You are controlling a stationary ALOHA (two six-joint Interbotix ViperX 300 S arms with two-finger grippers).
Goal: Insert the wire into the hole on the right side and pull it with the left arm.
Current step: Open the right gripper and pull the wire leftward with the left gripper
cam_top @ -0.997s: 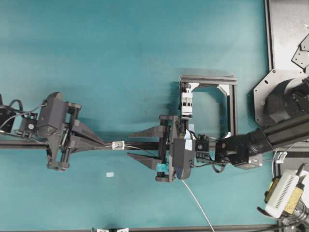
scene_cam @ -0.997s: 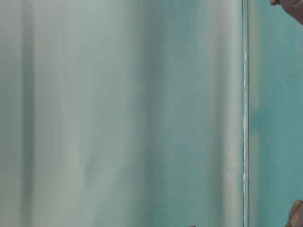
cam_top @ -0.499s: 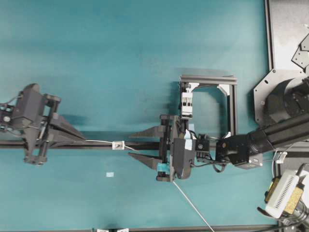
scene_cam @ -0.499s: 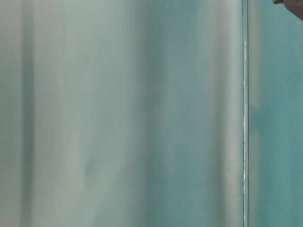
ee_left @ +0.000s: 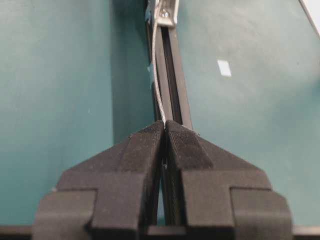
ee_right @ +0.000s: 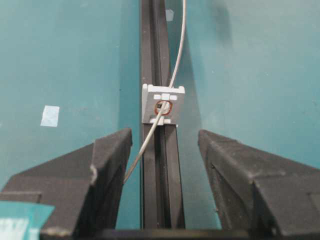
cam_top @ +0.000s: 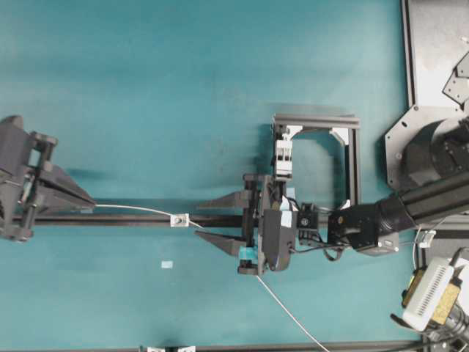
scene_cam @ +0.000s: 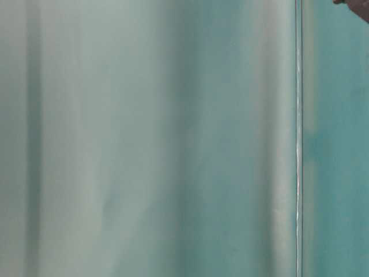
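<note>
The left arm's fingers [ee_left: 165, 131] are pressed fully together with the wire [ee_left: 156, 75] pinched at their very tips. A second ago those tips sat almost against the small silver block [cam_top: 179, 219] on the black rail [cam_top: 132, 219]; since then the left gripper [cam_top: 89, 203] has drawn well away from the block toward the surface's left edge, and a bare run of wire now stretches between tips and block in a shallow arc, slightly slack rather than taut.

Just beyond the left tips, the wire runs along the rail to the block and passes through the hole [ee_right: 163, 106], which the right wrist view shows threaded. So the insertion looks done and the pull is under way; more wire has likely come through, since the loose tail [cam_top: 289, 314] trailing behind the right arm lies at a different slant than it did a second ago.

Farther on, past the block, the right gripper [cam_top: 212, 218] has not moved: its fingers [ee_right: 105, 165] stand wide apart, one on each side of the rail and holding nothing, the wire passing between them close to the inner face of the one on the left in the right wrist view.

No brand, label or writing can be read in any view; the small pale patch [cam_top: 167, 265] on the teal surface [cam_top: 183, 95] is blank.
</note>
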